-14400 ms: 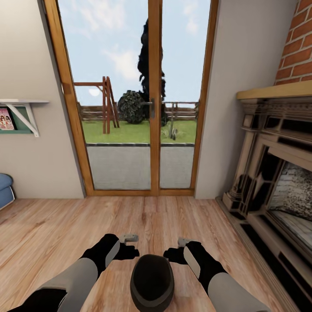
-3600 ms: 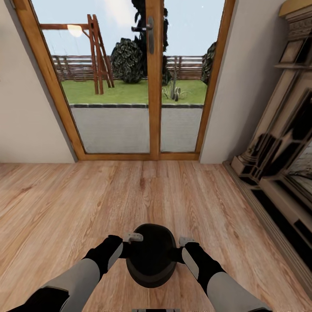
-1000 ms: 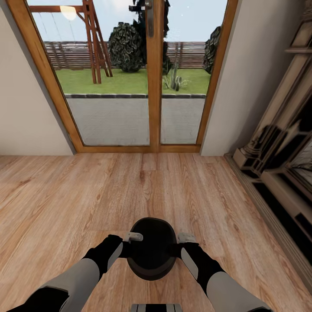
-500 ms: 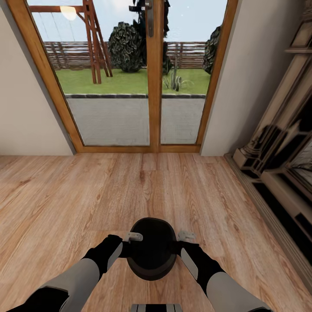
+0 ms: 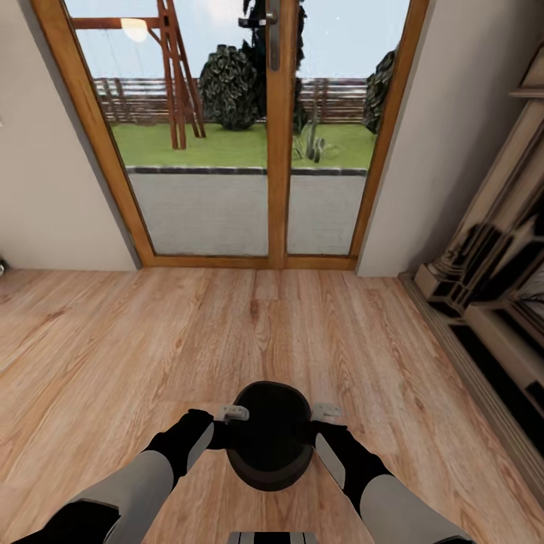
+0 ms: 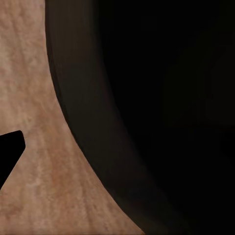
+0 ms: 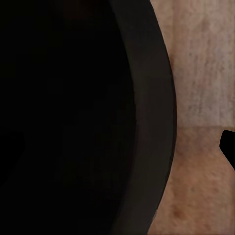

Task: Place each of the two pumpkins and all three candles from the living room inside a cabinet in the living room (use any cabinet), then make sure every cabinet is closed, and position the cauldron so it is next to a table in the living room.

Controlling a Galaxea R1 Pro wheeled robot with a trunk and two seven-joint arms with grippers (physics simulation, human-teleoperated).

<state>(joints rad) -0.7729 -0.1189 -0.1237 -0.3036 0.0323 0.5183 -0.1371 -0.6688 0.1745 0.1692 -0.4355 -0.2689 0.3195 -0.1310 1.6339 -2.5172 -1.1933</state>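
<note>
Head view: the black cauldron point(image 5: 270, 444) stands below my open left gripper point(image 5: 224, 432) and right gripper point(image 5: 316, 431), on the wooden floor point(image 5: 151, 355) facing the glass doors point(image 5: 249, 128)

Wood floor point(image 5: 151, 340). Glazed double door point(image 5: 273, 151) ahead, wood frame; lawn point(image 5: 227, 143), fence and swing frame point(image 5: 175, 75) outside. Fireplace point(image 5: 499, 302) at right.

No text, label, brand, number or sign is readable anywhere in these views.
</note>
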